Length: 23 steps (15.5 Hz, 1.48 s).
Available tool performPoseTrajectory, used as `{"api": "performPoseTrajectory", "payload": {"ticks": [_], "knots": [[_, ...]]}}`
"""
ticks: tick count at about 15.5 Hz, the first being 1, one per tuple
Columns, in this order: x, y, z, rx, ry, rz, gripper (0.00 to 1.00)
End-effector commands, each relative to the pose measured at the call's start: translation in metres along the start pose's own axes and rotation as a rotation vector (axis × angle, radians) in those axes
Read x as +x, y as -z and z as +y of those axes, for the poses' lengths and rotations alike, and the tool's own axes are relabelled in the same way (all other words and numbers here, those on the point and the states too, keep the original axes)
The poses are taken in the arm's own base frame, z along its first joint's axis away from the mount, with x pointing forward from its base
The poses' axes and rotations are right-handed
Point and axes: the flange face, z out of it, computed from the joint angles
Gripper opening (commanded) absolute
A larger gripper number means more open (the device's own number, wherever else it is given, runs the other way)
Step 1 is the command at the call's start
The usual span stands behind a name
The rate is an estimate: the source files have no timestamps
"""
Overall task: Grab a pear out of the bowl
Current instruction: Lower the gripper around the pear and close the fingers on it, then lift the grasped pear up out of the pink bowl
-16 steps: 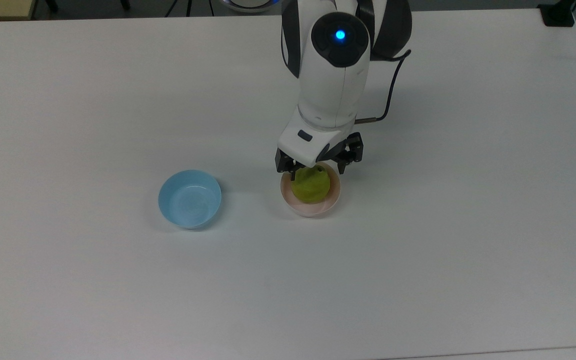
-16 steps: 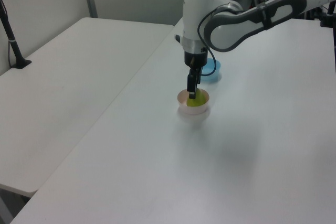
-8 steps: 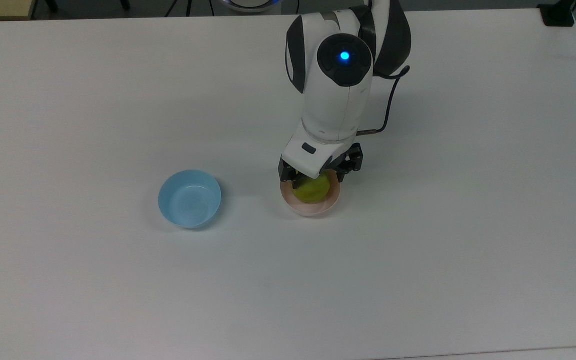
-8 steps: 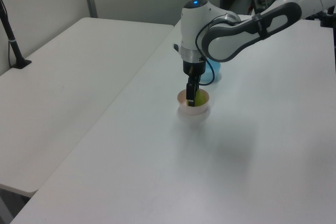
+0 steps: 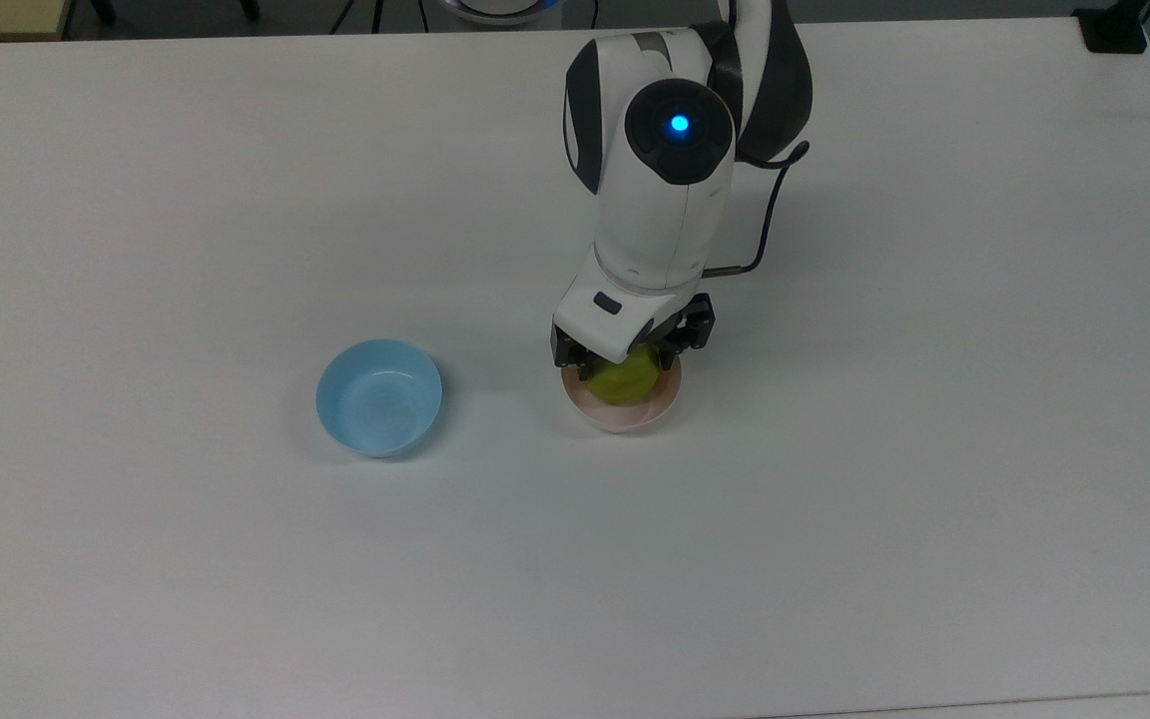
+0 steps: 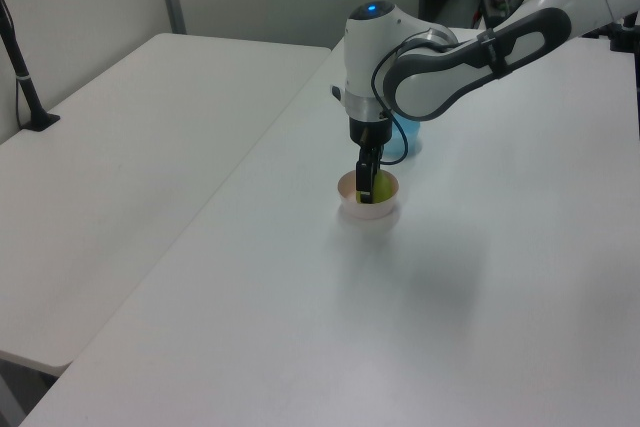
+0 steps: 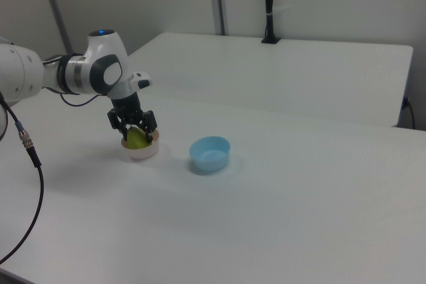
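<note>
Yellow-green, the pear (image 5: 627, 377) sits in the pink bowl (image 5: 625, 413), right of the blue bowl (image 5: 378, 396) in the top view, with the gripper (image 5: 625, 358) spread open around it: closing and lifting remain.

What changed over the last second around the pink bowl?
The gripper came down over the pear, its fingers now either side of the fruit inside the bowl, hiding more of it in the top view. The fingers look narrower than before, but a firm grasp cannot be told. The pear, the bowl and the light blue bowl stayed put.
</note>
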Motion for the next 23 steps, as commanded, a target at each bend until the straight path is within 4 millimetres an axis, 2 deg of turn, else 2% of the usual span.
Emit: {"api": "performPoseTrajectory", "payload": {"ticks": [1,3,7,8,10,12,15,16,19,23], "knots": [[0.001,-0.006,0.001,-0.022,0.029,0.002,0.86],[0.0,-0.012,0.003,-0.041,0.038,-0.007,0.86],[0.0,-0.011,0.001,-0.038,0.033,-0.007,0.59],[0.0,-0.007,0.0,-0.034,0.025,-0.001,0.54],[0.001,-0.001,-0.001,-0.027,0.02,0.007,0.51],[0.001,0.016,-0.001,-0.016,0.016,0.027,0.49],[-0.005,0.067,0.008,0.014,-0.002,0.082,0.49],[-0.01,0.077,0.011,0.022,-0.005,0.078,0.49],[-0.035,0.111,0.037,0.049,-0.027,0.069,0.5],[-0.081,0.126,0.087,0.086,-0.02,-0.02,0.51]]}}
